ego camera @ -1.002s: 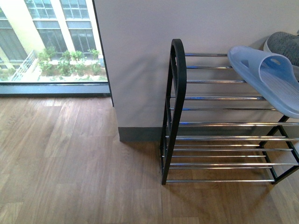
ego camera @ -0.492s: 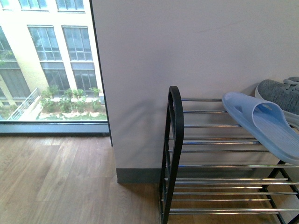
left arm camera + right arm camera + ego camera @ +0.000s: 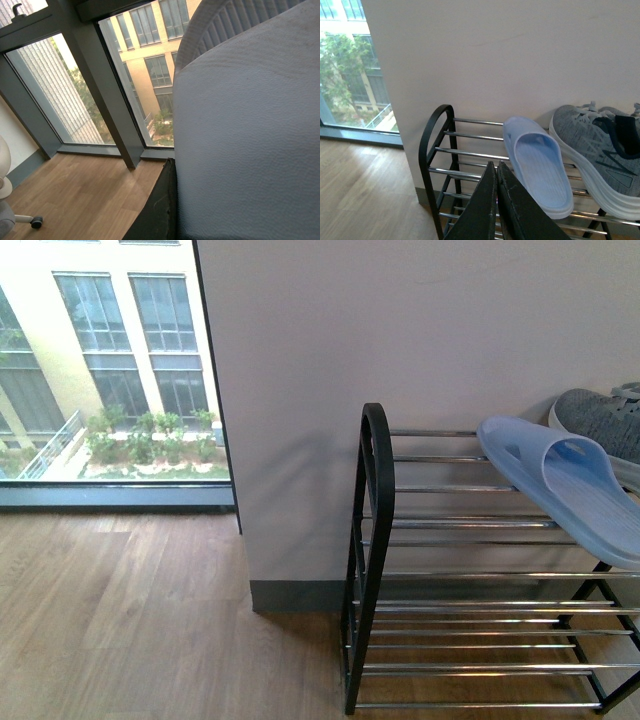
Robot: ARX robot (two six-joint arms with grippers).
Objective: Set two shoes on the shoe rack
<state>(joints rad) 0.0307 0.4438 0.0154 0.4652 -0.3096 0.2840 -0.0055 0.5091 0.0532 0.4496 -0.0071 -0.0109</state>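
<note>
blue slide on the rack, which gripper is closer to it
Probably right. The right gripper, shut and empty, sits just in front of the blue slide on the shoe rack. The left wrist view shows no rack, but a blue-grey slide close up, with windows beyond.

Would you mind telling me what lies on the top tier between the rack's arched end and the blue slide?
Nothing: between the shoe rack's arched end and the blue slide, only bare chrome bars show, seen in the right wrist and front views.

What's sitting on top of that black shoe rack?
On the shoe rack's top bars lie a light-blue slide and, beside it, a grey sneaker. The sneaker runs past the picture's edge, so anything beyond it is unseen.
</note>
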